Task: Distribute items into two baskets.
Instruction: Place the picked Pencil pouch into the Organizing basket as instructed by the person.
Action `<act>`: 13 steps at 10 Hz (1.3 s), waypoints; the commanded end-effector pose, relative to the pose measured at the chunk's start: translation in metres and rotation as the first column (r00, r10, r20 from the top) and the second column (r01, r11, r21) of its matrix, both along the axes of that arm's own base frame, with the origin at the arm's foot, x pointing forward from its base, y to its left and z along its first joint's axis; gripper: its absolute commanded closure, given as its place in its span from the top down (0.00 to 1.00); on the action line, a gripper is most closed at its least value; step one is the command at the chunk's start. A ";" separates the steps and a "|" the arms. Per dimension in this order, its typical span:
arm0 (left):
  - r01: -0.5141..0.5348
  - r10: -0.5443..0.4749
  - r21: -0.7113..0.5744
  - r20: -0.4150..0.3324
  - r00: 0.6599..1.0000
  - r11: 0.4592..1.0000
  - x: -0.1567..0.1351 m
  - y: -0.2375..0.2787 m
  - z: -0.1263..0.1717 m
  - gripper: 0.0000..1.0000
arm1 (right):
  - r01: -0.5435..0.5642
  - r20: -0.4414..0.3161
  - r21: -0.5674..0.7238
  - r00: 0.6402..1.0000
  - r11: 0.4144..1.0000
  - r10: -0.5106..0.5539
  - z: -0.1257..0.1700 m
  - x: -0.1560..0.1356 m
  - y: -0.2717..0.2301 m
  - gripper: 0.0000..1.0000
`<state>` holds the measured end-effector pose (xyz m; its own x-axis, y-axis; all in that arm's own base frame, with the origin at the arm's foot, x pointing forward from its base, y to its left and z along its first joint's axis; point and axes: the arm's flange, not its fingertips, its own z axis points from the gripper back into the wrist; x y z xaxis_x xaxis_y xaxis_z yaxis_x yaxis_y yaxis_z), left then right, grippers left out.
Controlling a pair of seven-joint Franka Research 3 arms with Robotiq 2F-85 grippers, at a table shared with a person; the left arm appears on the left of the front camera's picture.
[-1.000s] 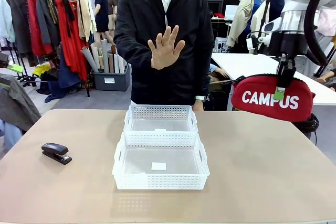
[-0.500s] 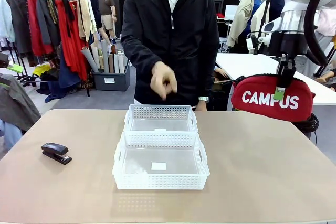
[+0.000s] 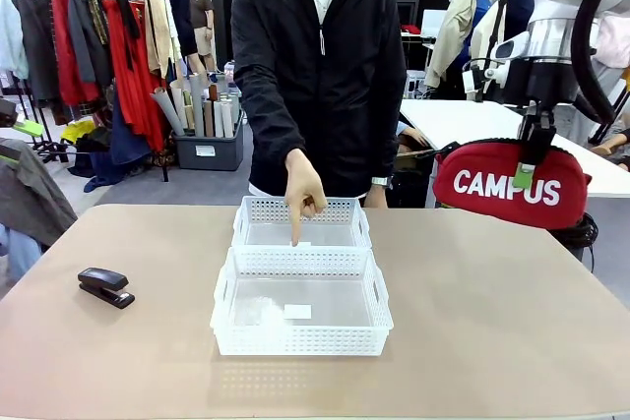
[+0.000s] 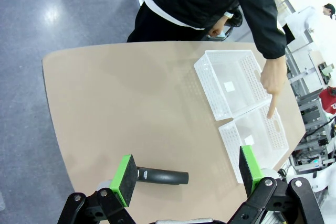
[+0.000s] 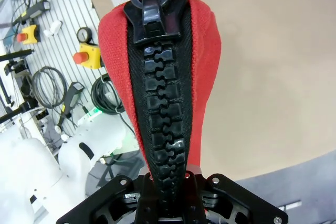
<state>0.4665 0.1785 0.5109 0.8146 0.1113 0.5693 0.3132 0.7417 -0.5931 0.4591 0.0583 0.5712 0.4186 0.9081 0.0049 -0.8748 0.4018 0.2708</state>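
Two hands: my right hand is clamped on the red CAMPUS pouch, gripping along its black zip, aloft at the table's right side. My left hand gapes wide above the black stapler. In the front view, a person's hand points down at the farther white basket.

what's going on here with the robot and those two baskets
The right gripper is shut on the red CAMPUS pouch and holds it up in the air by the right side of the table. Across the table, the person's hand points a finger down into the far basket, which sits right behind the near basket. The black stapler lies on the table at the left, with the open left gripper above it. Neither item is in a basket yet.
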 end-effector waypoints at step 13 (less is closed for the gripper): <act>-0.001 0.001 0.001 0.003 1.000 1.000 0.000 -0.001 0.001 1.00 | -0.290 0.047 -0.007 0.956 0.957 0.290 -0.049 -0.090 0.063 0.00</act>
<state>0.4665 0.1786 0.5109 0.8145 0.1113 0.5694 0.3132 0.7418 -0.5931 0.3651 0.1135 0.5292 0.1628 0.9866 0.0053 -0.9559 0.1564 0.2485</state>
